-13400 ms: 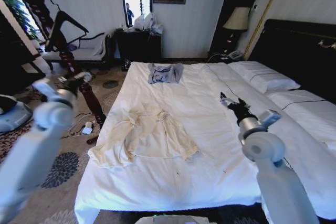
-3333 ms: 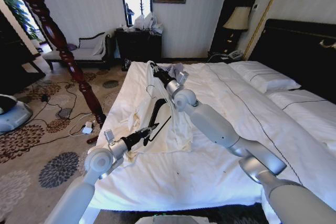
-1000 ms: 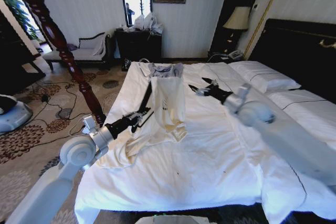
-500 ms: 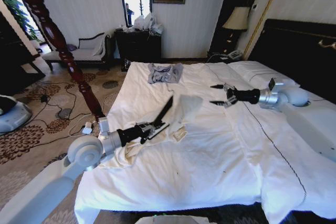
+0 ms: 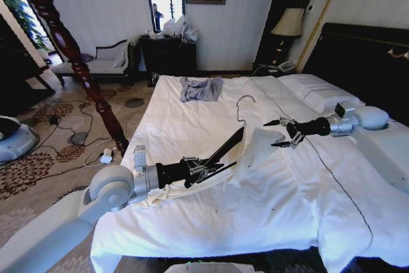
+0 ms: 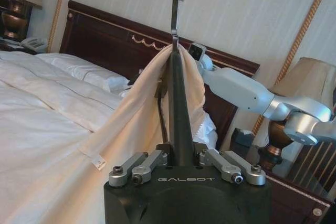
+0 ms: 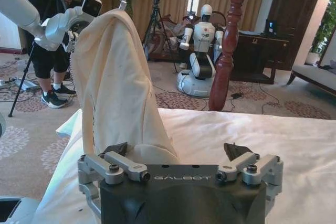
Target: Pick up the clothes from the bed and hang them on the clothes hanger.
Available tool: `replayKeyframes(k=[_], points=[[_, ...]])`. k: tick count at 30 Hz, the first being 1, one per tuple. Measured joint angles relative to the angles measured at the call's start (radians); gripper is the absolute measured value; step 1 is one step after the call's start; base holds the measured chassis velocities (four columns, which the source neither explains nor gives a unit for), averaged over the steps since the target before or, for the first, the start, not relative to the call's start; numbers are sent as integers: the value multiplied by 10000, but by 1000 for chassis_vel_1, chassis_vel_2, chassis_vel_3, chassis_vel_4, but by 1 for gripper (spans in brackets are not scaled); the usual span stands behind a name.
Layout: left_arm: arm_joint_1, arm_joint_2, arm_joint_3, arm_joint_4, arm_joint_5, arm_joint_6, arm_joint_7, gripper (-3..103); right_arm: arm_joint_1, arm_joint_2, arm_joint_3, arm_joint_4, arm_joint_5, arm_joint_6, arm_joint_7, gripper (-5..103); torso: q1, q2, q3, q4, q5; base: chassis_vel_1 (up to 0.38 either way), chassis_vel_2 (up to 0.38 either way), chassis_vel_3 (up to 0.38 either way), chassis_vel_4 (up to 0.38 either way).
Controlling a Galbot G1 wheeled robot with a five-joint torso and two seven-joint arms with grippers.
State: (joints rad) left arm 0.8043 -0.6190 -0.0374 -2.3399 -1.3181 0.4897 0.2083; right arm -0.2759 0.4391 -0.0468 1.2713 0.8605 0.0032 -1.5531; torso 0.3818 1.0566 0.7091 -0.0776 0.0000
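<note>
Farther right than half a second ago: clothes hanger (image 5: 225,150), silver hook (image 5: 241,107) pointing up, cream clothes (image 5: 259,148) draped over one end. Left gripper (image 5: 199,169) low over the bed (image 5: 192,126), fingers clenched on the clothes hanger. Right gripper (image 5: 281,132) moved in beside the raised cloth, fingers spread wide, nothing pinched. Most of the shirt trailing down onto the sheet. Dressing step half done, by the look of it. Next, probably: catch the loose shoulder and pull it over the bare end. Gently, or off slides the soft cloth.
</note>
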Motion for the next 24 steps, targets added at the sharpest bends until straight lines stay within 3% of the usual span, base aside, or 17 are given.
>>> replayKeyframes(k=[2, 5, 6, 7, 8, 11, 12, 13, 14, 17, 18, 20, 21, 24], points=[[-11, -1, 0, -12, 0, 2, -12, 20, -52, 11, -20, 105, 19, 76, 23, 97, 0, 0, 0, 0, 0, 0, 0, 0, 0], [-21, -28, 5, -14, 6, 4, -52, 20, -161, 70, -38, 312, 57, 254, 54, 97, 0, 0, 0, -2, 0, 0, 0, 0, 0], [-21, -39, 7, -13, 12, 5, -60, 20, -207, 87, -39, 391, 76, 301, 61, 83, 0, 1, 0, -1, 0, 0, 0, 0, 0], [-14, -51, 19, -3, 24, 6, -72, 20, -274, 103, -41, 520, 111, 354, 72, 83, 0, 0, 0, 0, 0, 0, 0, 0, 0], [-6, -59, 35, 11, 38, 6, -78, 20, -319, 111, -42, 628, 150, 388, 80, 72, 1, 0, 0, 0, 0, 0, 0, 0, 0], [1, -86, 77, 43, 66, 7, -81, 20, -373, 128, -48, 832, 252, 451, 94, 72, 0, 0, 0, -1, 0, 0, 0, 0, 0], [-4, -113, 100, 56, 76, 6, -84, 20, -381, 138, -52, 914, 303, 465, 99, 61, 0, 0, 0, -1, 0, 0, 0, 0, 0], [-31, -153, 142, 66, 79, 7, -93, 20, -385, 144, -55, 1005, 339, 477, 104, 61, 0, 0, 0, 0, -1, 0, 0, 0, 0], [-72, -181, 181, 81, 81, 7, -107, 20, -388, 143, -55, 1062, 356, 492, 116, 50, 0, 0, 0, 0, -2, 0, 0, 0, 0], [-196, -224, 292, 108, 82, 9, -134, 20, -397, 137, -54, 1182, 396, 531, 129, 50, 1, 0, 0, -1, -1, 0, 0, 0, 0], [-231, -232, 321, 117, 82, 9, -140, 20, -401, 132, -53, 1201, 405, 550, 130, 40, 1, 0, 0, -1, -1, 0, 0, 0, 0], [-342, -267, 408, 149, 82, 6, -156, 20, -441, 98, -33, 1274, 458, 638, 134, 40, 0, 0, 0, -1, -1, 0, 0, 0, 0], [-399, -297, 442, 172, 82, 3, -175, 20, -488, 69, -13, 1320, 500, 701, 134, 28, 0, 0, 0, -3, -1, 0, 0, 0, 0], [-440, -352, 478, 199, 83, -22, -235, 20, -565, 36, 5, 1332, 548, 886, 146, 22, 0, 0, 0, -3, 0, 0, 0, 0, 0]])
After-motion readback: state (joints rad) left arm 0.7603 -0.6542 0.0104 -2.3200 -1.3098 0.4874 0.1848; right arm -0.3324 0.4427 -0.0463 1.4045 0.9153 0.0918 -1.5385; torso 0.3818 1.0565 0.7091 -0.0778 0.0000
